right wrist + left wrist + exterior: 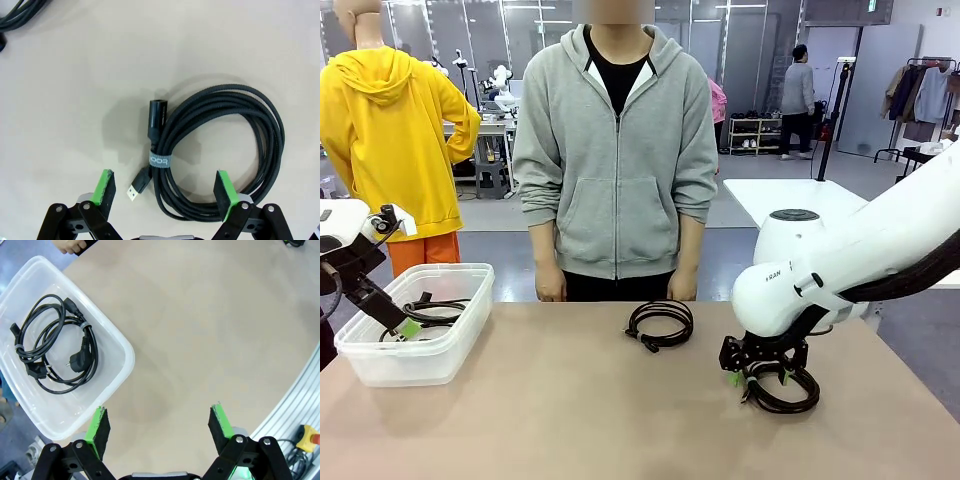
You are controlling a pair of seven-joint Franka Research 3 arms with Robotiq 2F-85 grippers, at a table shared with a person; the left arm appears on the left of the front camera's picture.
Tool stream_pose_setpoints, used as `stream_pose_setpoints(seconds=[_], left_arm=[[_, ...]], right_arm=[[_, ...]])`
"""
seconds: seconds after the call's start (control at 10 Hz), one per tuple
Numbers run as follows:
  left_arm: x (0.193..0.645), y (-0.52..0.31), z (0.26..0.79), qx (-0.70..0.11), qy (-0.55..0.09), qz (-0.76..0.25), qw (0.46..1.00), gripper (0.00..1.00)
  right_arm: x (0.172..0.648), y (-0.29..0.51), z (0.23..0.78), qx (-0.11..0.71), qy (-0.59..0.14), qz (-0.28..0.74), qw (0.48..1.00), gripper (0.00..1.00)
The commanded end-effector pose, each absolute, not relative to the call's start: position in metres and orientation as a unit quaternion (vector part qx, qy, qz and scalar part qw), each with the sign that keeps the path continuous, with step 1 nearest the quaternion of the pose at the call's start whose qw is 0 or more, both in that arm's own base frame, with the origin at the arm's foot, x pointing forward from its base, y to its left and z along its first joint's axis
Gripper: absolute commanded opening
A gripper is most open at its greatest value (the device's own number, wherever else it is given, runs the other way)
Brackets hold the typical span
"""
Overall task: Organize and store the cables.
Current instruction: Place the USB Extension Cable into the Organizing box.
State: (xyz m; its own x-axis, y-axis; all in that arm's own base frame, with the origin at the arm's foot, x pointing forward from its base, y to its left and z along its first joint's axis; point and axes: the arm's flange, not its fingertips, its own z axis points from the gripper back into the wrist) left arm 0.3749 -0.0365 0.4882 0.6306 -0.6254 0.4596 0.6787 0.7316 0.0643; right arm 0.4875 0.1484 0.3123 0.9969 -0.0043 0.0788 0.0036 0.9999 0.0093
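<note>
The right arm's fingers [106, 186], spread wide, hang over a coiled cable [227, 93] on the bench [65, 75] and should pinch its strapped side (not the loose plug [134, 192]), while the left fingers [98, 427], spread too, hover by the tub [121, 347].

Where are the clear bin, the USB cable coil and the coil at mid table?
clear bin [405, 366], front view, its near wall.
USB cable coil [272, 132], right wrist view, right side of its loop.
mid-table coil [660, 306], front view, far arc of its ring.
</note>
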Motion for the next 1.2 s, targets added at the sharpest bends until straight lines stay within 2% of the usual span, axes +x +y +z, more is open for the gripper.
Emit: stream_pose_setpoints(seconds=[0.0,0.4,0.5,0.6,0.7,0.8,1.0,1.1], left_arm=[[0.376,-0.039,0.488,-0.055,-0.234,-0.36,0.901,1.0],[0.376,-0.039,0.488,-0.055,-0.234,-0.36,0.901,1.0],[0.376,-0.039,0.488,-0.055,-0.234,-0.36,0.901,1.0],[0.376,-0.039,0.488,-0.055,-0.234,-0.36,0.901,1.0],[0.376,-0.039,0.488,-0.055,-0.234,-0.36,0.901,1.0],[0.376,-0.039,0.488,-0.055,-0.234,-0.36,0.901,1.0],[0.376,-0.039,0.488,-0.055,-0.234,-0.36,0.901,1.0],[0.376,-0.039,0.488,-0.055,-0.234,-0.36,0.901,1.0]], right_arm=[[0.497,0.161,0.304,-0.01,-0.053,-0.023,0.998,1.0],[0.503,0.162,0.297,0.003,-0.069,-0.031,0.997,1.0],[0.503,0.162,0.297,0.007,-0.068,-0.034,0.997,0.84],[0.503,0.161,0.297,0.008,-0.066,-0.034,0.997,0.41],[0.502,0.161,0.297,0.017,-0.061,-0.033,0.997,0.24],[0.502,0.161,0.295,0.017,-0.062,-0.035,0.997,0.0],[0.501,0.163,0.294,0.013,-0.065,-0.035,0.997,0.0],[0.5,0.164,0.296,0.01,-0.068,-0.035,0.997,0.03]])
